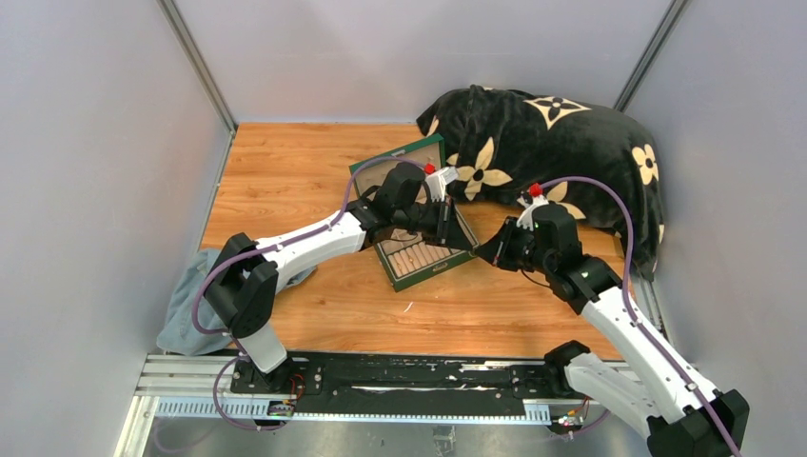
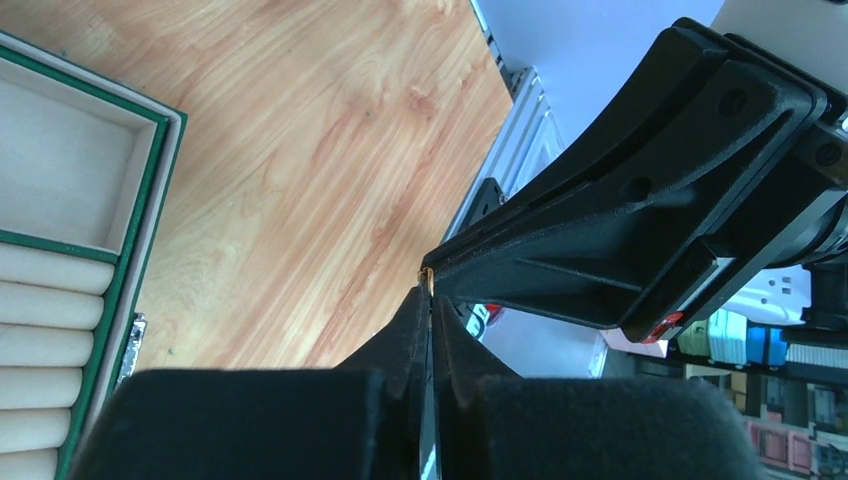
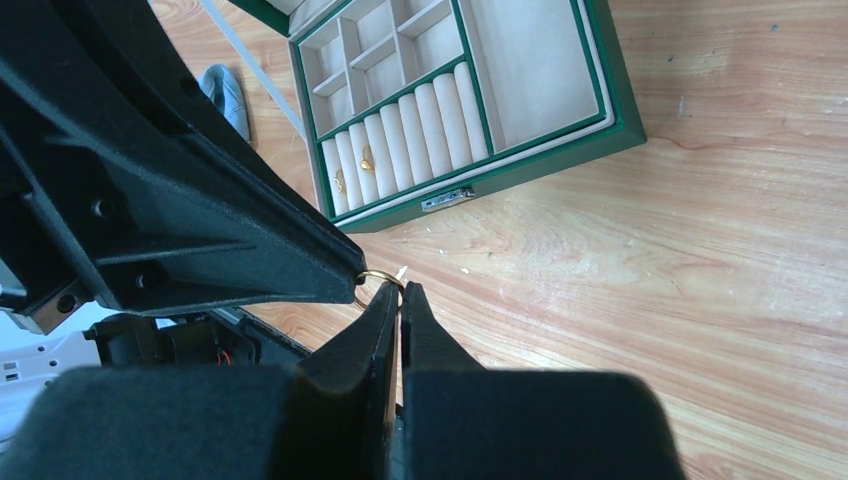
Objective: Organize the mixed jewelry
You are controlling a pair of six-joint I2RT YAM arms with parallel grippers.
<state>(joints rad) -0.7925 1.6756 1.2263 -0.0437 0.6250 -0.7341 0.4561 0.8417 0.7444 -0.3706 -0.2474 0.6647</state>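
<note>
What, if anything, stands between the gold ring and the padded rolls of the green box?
Nothing visible. The ring is pinched between the left gripper and right gripper over bare table, just before the open box. Its rolls lie uncovered; two gaps already hold gold pieces.

Robot lab test cell, plain grey panel walls [image 1: 95, 143], aluminium mounting rail [image 1: 181, 381], wood-grain tabletop [image 1: 285, 162]

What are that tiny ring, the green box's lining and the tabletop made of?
The ring looks like polished gold-coloured metal, glinting yellow; solid or plated, I cannot tell. The green box seems lined with cream velvety fabric, matte and soft-looking. The table shows orange wood grain with a slight sheen: varnished wood or laminate.
</note>
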